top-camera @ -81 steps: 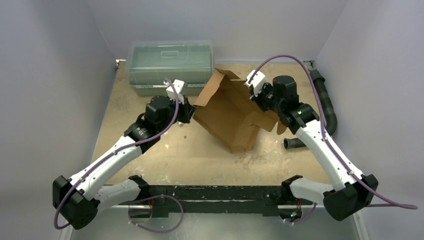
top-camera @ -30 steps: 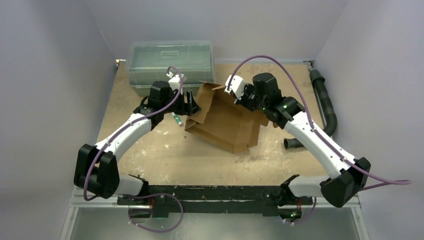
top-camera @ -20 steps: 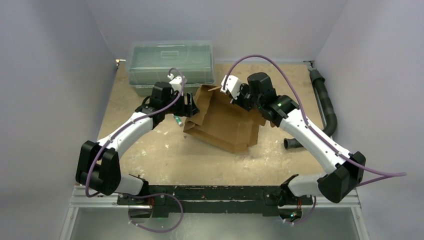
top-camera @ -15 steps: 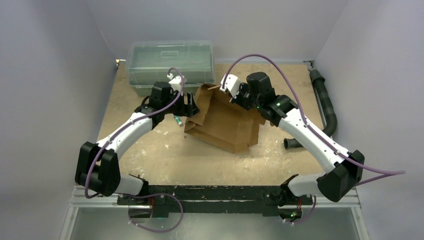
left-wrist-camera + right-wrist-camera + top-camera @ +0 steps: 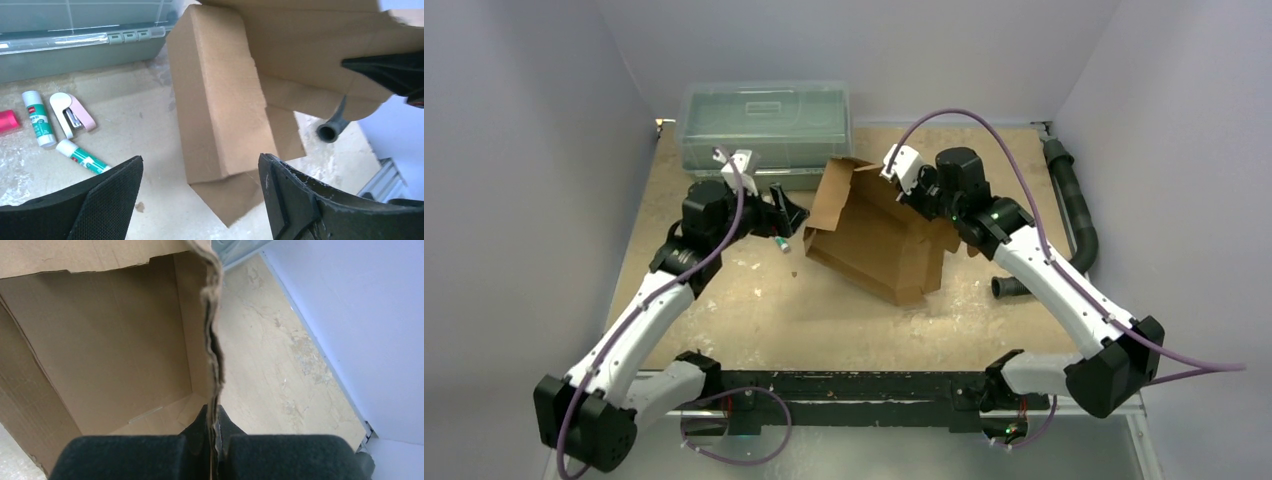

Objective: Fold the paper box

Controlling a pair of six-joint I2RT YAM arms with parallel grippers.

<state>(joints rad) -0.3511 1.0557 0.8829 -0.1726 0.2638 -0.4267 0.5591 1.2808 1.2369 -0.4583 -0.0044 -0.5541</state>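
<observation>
The paper box (image 5: 874,238) is a brown cardboard mailer, partly formed, resting tilted on the table's middle with its inside facing up and front. My right gripper (image 5: 927,197) is shut on the upper edge of its far right wall; in the right wrist view both pads clamp that ragged cardboard edge (image 5: 212,355) at the right gripper (image 5: 212,412). My left gripper (image 5: 786,214) hangs open just left of the box, touching nothing. Seen from the left wrist, the left gripper (image 5: 200,160) frames the box's upright left flap (image 5: 215,115), which stands farther off.
A clear greenish lidded bin (image 5: 764,125) stands at the back left. Two glue sticks (image 5: 37,117), a pink stapler (image 5: 72,115) and a red item (image 5: 7,122) lie on the table below the left gripper. A black ribbed hose (image 5: 1076,215) runs along the right edge.
My left gripper has let go of the box's left flap, opened wider and drawn back to the left. The right gripper, still clamped on the wall, shifted slightly left with the box.
</observation>
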